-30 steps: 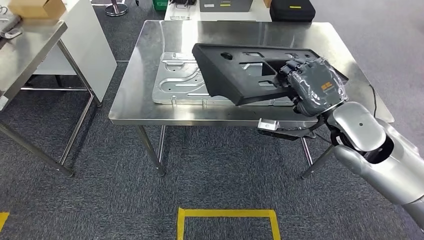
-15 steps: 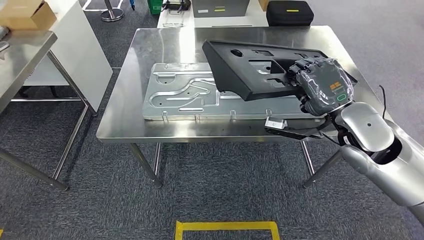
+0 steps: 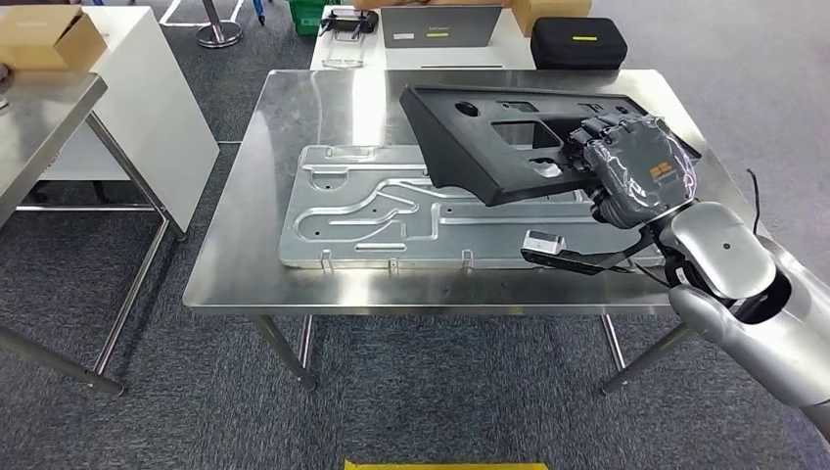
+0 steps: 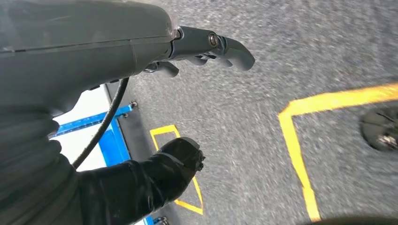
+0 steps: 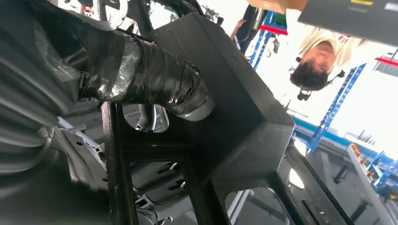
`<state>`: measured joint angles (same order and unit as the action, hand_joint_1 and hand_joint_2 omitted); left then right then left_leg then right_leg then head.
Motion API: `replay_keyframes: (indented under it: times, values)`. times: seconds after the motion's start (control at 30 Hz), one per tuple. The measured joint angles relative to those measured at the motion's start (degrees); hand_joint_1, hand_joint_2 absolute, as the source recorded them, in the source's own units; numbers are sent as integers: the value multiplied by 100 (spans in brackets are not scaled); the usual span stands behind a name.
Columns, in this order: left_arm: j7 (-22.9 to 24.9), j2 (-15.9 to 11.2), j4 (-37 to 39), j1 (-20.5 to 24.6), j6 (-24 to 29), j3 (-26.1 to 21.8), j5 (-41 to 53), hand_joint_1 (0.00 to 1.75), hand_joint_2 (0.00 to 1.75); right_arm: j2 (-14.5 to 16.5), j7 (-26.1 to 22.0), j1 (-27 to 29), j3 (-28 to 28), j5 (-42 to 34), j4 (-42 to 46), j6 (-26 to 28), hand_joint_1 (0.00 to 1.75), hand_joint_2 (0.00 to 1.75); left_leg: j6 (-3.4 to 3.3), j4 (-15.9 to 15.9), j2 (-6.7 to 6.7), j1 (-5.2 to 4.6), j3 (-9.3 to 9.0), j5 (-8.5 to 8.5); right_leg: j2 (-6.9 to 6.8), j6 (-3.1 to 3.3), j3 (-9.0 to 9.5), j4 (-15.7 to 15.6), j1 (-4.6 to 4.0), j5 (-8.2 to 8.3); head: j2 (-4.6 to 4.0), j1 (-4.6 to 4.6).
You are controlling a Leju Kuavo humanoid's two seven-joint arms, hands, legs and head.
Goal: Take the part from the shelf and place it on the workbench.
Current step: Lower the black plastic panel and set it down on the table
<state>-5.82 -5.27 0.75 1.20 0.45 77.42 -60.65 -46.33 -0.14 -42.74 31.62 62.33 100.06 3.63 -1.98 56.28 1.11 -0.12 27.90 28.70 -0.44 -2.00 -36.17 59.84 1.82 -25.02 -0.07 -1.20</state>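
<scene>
Part [image 3: 489, 147] now farther over workbench [image 3: 245, 264]

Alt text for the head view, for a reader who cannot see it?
The right robot hand holds a black panel tilted above a steel table, over a flat metal plate lying there. Grey carpet surrounds the table.

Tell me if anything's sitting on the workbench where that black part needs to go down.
Yes. A stamped metal plate already lies flat on the workbench, directly beneath the black part that the right hand holds tilted above it. Bare tabletop shows beside the plate.
</scene>
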Motion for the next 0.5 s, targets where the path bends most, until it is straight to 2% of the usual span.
replay_keyframes:
  times: [0.03,0.13,0.17,0.2,0.27,0.3,0.33,0.37,0.4,0.47,0.5]
  values:
    - [0,-3,0,3,1,0,0,0,175,-3,-2,2,2,3,0,0,175,175,45,25,1,-5,-26,43,-13,47,18,-77,-13,85,0,3]
    - [-1,-7,0,14,1,0,0,0,175,-16,2,5,-6,7,2,2,175,175,137,184,-20,-4,-36,74,14,214,95,-59,-21,30,0,4]
    - [-2,-7,0,18,1,0,0,0,175,-19,5,-1,-10,8,3,3,175,175,159,372,-36,4,59,93,18,259,140,-60,-19,3,0,3]
    - [-2,-5,-1,24,-1,0,0,0,175,-22,5,-3,-12,8,4,4,175,175,185,665,-54,15,227,161,20,297,186,-66,-22,-30,0,2]
    - [-3,0,-1,32,-2,0,0,0,175,-25,4,-2,-14,9,5,4,175,175,229,1392,-74,28,717,442,23,342,255,-69,-48,-109,0,1]
    - [-4,1,-1,30,-2,0,0,0,175,-25,2,2,-13,9,4,4,175,175,236,1660,-75,30,948,588,28,352,297,-69,-66,-153,0,1]
    - [-3,2,-1,25,-2,1,0,0,175,-25,1,6,-11,9,4,4,175,175,224,1765,-76,26,1105,645,32,359,350,-69,-87,-200,0,1]
    - [-3,2,-1,18,-2,1,0,0,175,-25,0,8,-10,9,4,4,175,175,192,1674,-76,18,1168,569,36,365,414,-69,-113,-249,0,0]
    - [-2,2,-1,11,-2,2,0,0,175,-25,-1,7,-10,9,4,4,175,175,134,1402,-76,1,1140,363,39,371,487,-71,-144,-301,0,1]
    - [-1,-25,4,-11,1,2,0,0,175,-23,1,6,-7,9,2,3,175,175,-57,674,-61,-79,965,-220,39,378,607,-85,-180,-399,0,12]
    - [-1,-42,9,-16,0,2,0,0,175,-23,1,5,-3,10,2,3,175,175,-139,394,-46,-122,892,-412,46,365,651,-106,-179,-435,0,18]
